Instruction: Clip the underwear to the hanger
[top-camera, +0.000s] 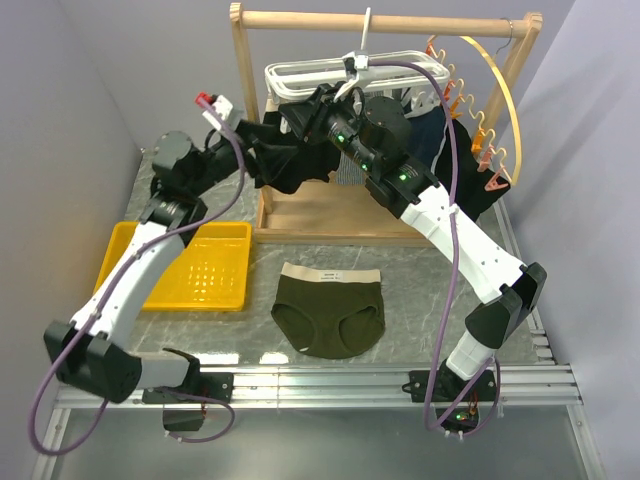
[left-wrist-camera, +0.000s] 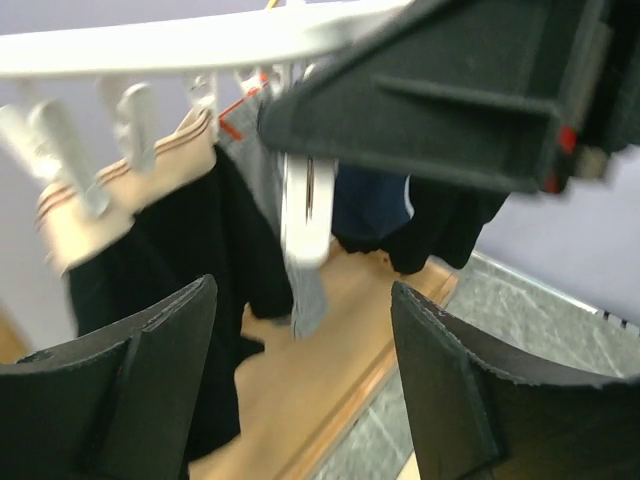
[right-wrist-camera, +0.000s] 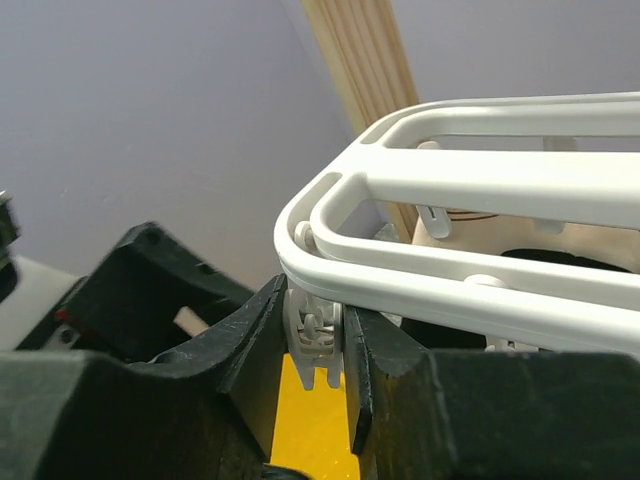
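Observation:
The olive-green underwear (top-camera: 330, 315) with its beige waistband lies flat on the table in front of the rack, held by neither gripper. The white grid hanger (top-camera: 350, 72) hangs from the wooden rail; its frame also shows in the right wrist view (right-wrist-camera: 450, 180). My right gripper (right-wrist-camera: 316, 335) is shut on a white clip (right-wrist-camera: 317, 330) under the hanger's near left corner; from above it shows at that corner (top-camera: 308, 112). My left gripper (left-wrist-camera: 300, 375) is open and empty, just below the hanger's clips (left-wrist-camera: 305, 215), next to the right gripper (left-wrist-camera: 450, 100).
A yellow tray (top-camera: 190, 265) lies at the left. The wooden rack (top-camera: 385, 20) stands behind on its wooden base (top-camera: 330, 215). A wooden hoop with orange clips (top-camera: 500, 90) hangs at the right. Black (top-camera: 285, 165) and navy (top-camera: 428, 135) garments hang from the hanger.

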